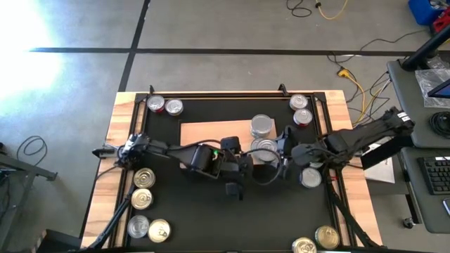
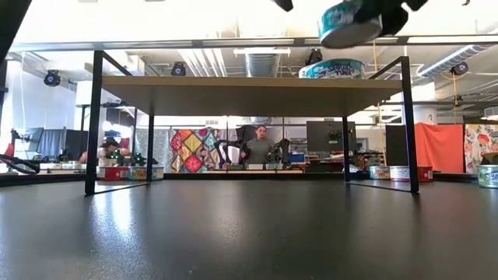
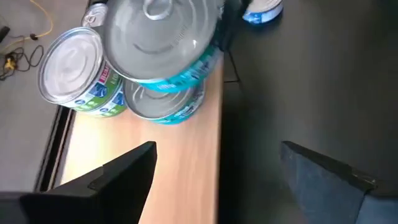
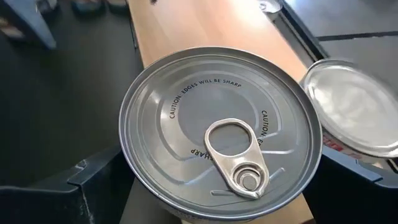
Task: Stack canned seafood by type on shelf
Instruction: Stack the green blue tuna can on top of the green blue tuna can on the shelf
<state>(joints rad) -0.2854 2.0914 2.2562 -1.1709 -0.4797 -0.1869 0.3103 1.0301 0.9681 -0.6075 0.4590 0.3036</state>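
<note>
The shelf [image 1: 211, 133] is a pale wood board raised on black legs [image 2: 93, 124] over the black mat. On its right end stand two green-labelled cans, one stacked on the other, and a teal-labelled can [image 3: 165, 106]. My right gripper [image 4: 221, 168], reaching in from the table's right, is shut on a second teal can with a silver pull-tab lid [image 4: 217, 130], just above the teal one on the shelf [image 2: 334, 70]. My left gripper [image 3: 217, 152] hovers open over the shelf's near edge [image 1: 242, 169], with nothing between its fingers. My right gripper pinches the can between its two fingers by opposite sides of its round wall, just under the lid's rim [image 4: 127, 168]. The fingers come from the table's right, slanting down. The can is lifted clear with its lid up, over the teal can on the shelf.
Other cans sit on the mat: two at the far left [image 1: 163, 105], two at the far right [image 1: 301, 109], several at the near left [image 1: 144, 190], two at the near right [image 1: 316, 242], one beside the right arm [image 1: 311, 177]. People sit in the room beyond [image 2: 261, 148].
</note>
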